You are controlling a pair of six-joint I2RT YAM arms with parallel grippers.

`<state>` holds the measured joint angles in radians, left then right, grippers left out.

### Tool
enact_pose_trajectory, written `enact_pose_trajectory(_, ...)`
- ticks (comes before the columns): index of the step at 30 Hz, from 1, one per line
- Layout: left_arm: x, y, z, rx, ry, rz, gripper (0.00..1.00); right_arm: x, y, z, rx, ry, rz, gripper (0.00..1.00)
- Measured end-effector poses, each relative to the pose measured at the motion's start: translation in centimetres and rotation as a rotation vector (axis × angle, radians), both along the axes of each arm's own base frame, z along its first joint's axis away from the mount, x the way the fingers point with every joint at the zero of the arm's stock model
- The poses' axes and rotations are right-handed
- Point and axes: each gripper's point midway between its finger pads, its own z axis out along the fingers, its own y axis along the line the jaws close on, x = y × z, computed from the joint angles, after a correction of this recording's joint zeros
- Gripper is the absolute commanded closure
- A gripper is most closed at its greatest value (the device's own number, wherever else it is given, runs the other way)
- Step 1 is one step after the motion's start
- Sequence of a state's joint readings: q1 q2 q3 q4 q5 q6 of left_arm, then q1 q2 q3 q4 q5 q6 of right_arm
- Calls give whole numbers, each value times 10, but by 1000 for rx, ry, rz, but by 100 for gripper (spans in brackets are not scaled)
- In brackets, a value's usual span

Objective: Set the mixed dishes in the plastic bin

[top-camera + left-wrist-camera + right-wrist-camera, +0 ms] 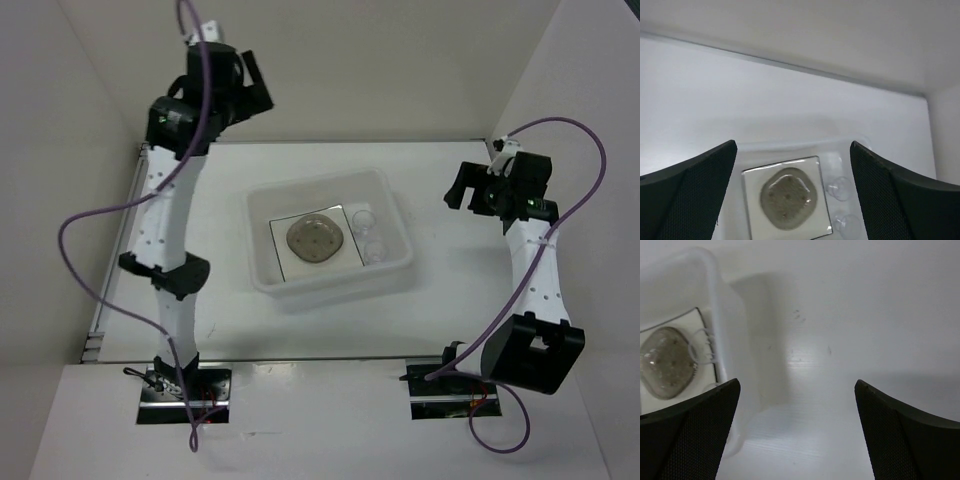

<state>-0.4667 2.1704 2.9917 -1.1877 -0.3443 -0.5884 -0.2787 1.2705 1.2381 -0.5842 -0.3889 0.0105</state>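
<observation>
The plastic bin (262, 262) stands mid-table. Inside it lies the square white plate (290, 262) with a greyish saucer (317, 240) on top, and two clear glass cups (363, 217) (375, 252) stand to the plate's right. My left gripper (255, 88) is open and empty, raised high behind the bin's left side. Its wrist view looks down on the plate (752, 200), saucer (788, 198) and cups (839, 188). My right gripper (462, 190) is open and empty, right of the bin. Its wrist view shows the bin's wall (725, 315), the saucer (667, 362) and a cup (702, 345).
White enclosure walls rise at the back, left and right of the table (450, 290). Purple cables loop from both arms. The arm bases sit at the near edge.
</observation>
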Motion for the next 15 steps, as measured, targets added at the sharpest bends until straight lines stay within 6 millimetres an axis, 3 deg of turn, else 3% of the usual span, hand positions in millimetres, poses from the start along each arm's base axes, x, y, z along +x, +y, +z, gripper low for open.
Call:
enact_pose_trajectory(1, -8, 29, 12, 5, -8, 73, 0, -2, -3, -10, -17, 25, -10, 0)
enact_pose_trajectory(2, -15, 56, 12, 25, 11, 154, 0, -5, -8, -20, -37, 55, -22, 0)
enact_pose_trajectory(5, -42, 108, -31, 136, 147, 331, 0, -7, -23, -44, -87, 142, -71, 0)
enact_pose_trajectory(6, -52, 117, -53, 185, 196, 358, 0, -8, -28, -52, -98, 172, -87, 0)
enact_pose_trajectory(10, -91, 140, -192, 438, 528, 345, 0, -21, -38, -69, -139, 250, -129, 0)
enact_pose_trajectory(11, -101, 146, -215, 471, 591, 336, 0, -25, -38, -70, -149, 253, -133, 0)
enact_pose_trajectory(13, -115, 161, -239, 500, 672, 334, 0, -35, -37, -71, -160, 259, -135, 0)
enact_pose_trajectory(15, -114, 171, -233, 467, 648, 350, 0, -43, -37, -67, -170, 252, -141, 0)
